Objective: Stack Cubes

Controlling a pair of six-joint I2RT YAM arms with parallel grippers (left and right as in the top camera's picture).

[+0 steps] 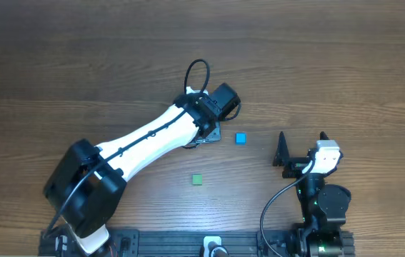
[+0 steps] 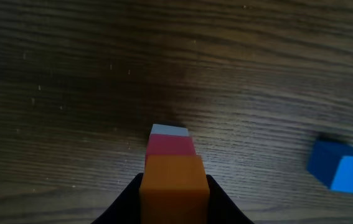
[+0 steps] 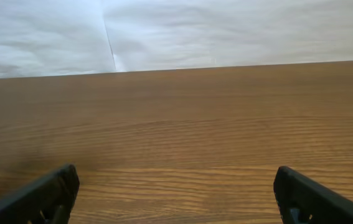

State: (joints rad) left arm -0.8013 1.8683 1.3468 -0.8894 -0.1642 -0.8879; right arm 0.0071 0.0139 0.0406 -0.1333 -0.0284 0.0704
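Orange cube [image 2: 174, 186] clamped in left fingers [image 2: 126, 210] over red cube [image 2: 170, 145], grey cube [image 2: 170, 130] beneath. Blue cube [image 2: 341, 167], green cube [image 1: 197, 180] near stack, unstacked. Right fingers [image 3: 45, 196] apart.

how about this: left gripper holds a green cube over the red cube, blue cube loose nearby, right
Not quite. The left wrist view shows the left gripper holding an orange cube, not a green one. It is over the red cube, and the blue cube lies loose nearby.
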